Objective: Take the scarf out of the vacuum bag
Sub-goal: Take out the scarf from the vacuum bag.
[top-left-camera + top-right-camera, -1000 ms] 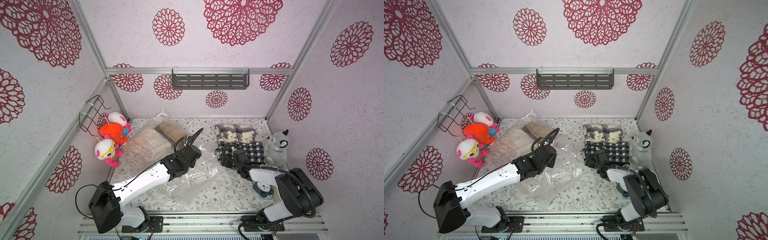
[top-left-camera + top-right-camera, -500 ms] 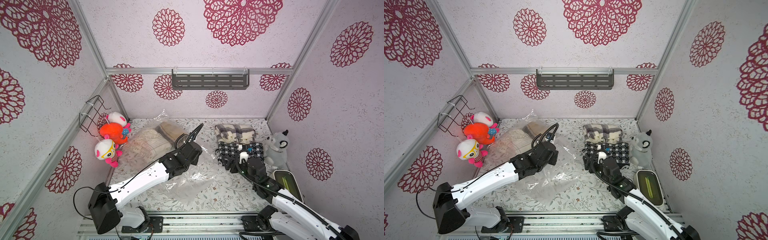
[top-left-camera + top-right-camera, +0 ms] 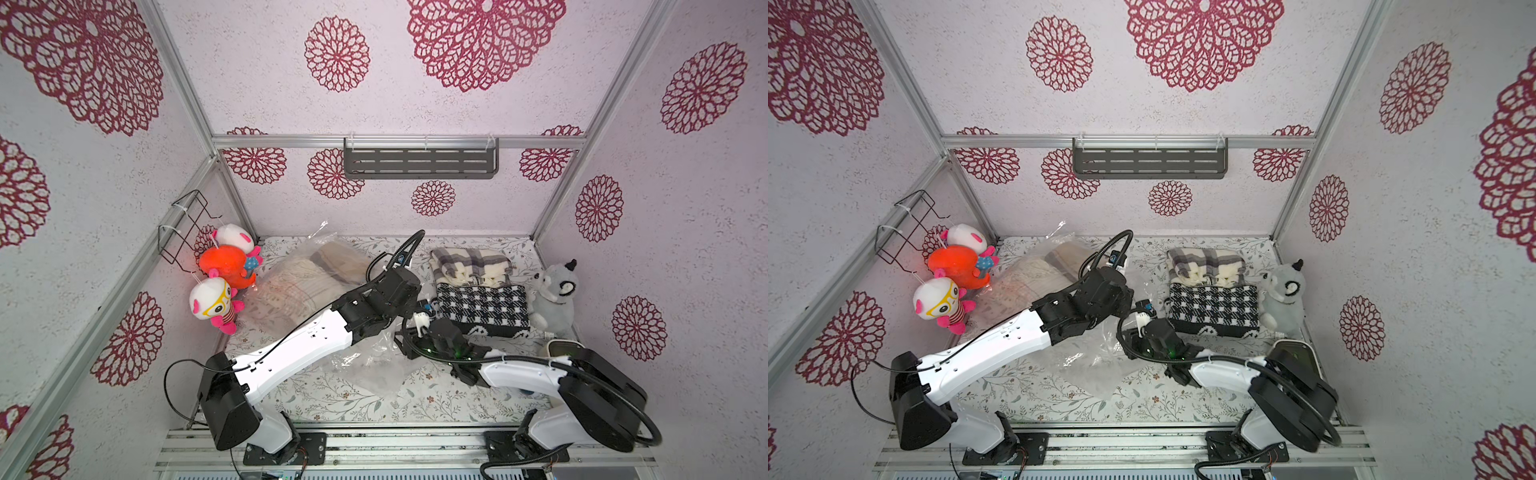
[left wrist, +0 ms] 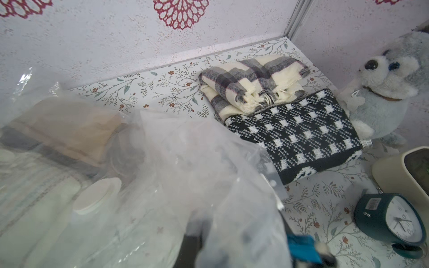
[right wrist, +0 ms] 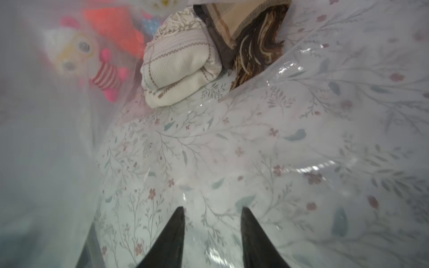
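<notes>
The vacuum bag (image 3: 374, 365) (image 3: 1088, 370) is clear crinkly plastic lying left of centre on the floral floor, its white valve cap (image 4: 97, 196) on the upper sheet. Inside at the far end lie a cream scarf (image 3: 307, 278) (image 5: 178, 67) and a beige one (image 3: 340, 255) (image 5: 234, 18). My left gripper (image 4: 202, 234) is shut on the bag's upper sheet and holds it raised; plastic veils its fingers. My right gripper (image 5: 212, 208) (image 3: 409, 334) is inside the bag's mouth, low over the lower sheet. Its jaws stand apart with nothing between them, well short of the scarves.
A plaid scarf (image 3: 471, 266) and a black-and-white scarf (image 3: 482, 305) lie at the right, beside a grey plush (image 3: 555, 295). A teal clock (image 4: 390, 220) and a cream container (image 4: 399, 171) sit at the front right. Plush dolls (image 3: 216, 303) hang on the left wall.
My right arm has swung left from the black-and-white scarf into the bag's mouth, its jaws narrowing. My left gripper has shifted slightly right with the plastic still in it.
</notes>
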